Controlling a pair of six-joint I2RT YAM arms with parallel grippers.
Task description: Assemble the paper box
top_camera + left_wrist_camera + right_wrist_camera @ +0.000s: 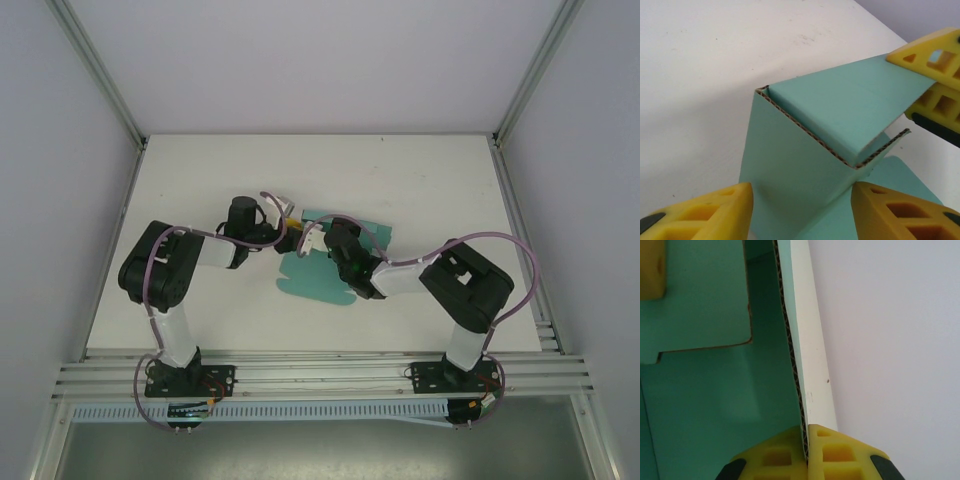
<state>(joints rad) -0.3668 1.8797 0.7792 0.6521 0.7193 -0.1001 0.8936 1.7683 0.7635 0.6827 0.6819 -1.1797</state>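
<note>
The paper box (pixel 312 285) lies near the middle of the desk (pixel 450 180), partly folded, with one wall (pixel 790 165) standing up and a flap (pixel 850 100) bent over from its top edge. The step in hand looks like folding this flap down inside to lock the wall.

To do it well, the raised edge should be held firm while the flap is swung over in one steady arc, so that it bends along its scored crease and not across the panel. The base should stay flat on the desk, and any pull should run along the wall rather than lift the whole sheet. Thin card like this dents easily, so a push belongs close to the crease.

The right fingers (pixel 810 440) are clenched on the thin edge of the card, pinching it between both pads. The left fingers (pixel 288 228) are released, standing apart on either side of the raised wall. Whether they brush it is hard to tell.
</note>
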